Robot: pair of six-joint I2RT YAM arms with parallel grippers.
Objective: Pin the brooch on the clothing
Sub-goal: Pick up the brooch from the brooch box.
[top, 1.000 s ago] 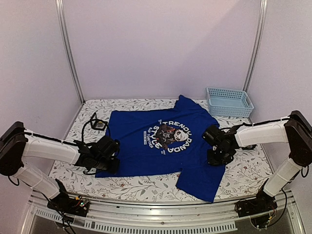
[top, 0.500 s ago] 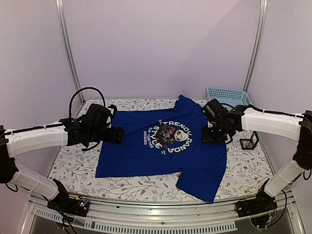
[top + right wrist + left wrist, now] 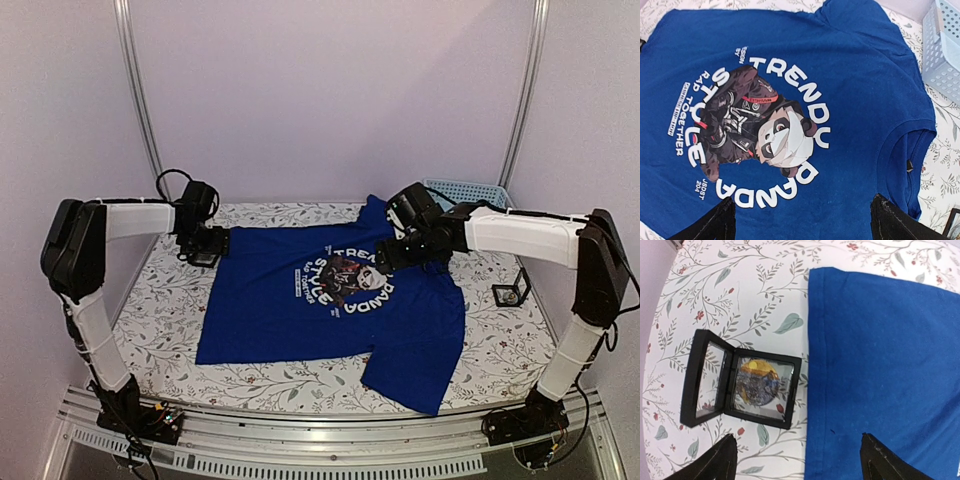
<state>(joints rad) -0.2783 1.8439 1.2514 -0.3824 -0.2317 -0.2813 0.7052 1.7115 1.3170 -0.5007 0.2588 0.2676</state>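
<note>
Pale purple walls (image 3: 330,90) stand around a white surface (image 3: 150,320) with leaves and little red berries on it. A big blue T-shirt (image 3: 290,325) lies flat in the middle of the surface. It has a round picture of a panda with white letters around it. The neck of the T-shirt points to 2 o'clock.

The left arm (image 3: 130,215) reaches to 10 o'clock of the T-shirt. The right arm (image 3: 520,232) reaches in from 3 o'clock, over the top part of the T-shirt.

A light blue basket (image 3: 480,190) sits at 1 o'clock, at the back of the surface. A small black frame (image 3: 510,293) stands at 3 o'clock, apart from the T-shirt.

A black box (image 3: 705,380) lies open on the surface, just beside the edge of the T-shirt at 10 o'clock. The round brooch (image 3: 757,381) is inside it, gold and dark colors.

The left hand (image 3: 802,460) hangs over the box. Its fingers (image 3: 720,462) are wide apart and hold nothing. The right hand (image 3: 807,220) hangs over the panda picture. Its fingers (image 3: 715,222) are wide apart too and hold nothing.
</note>
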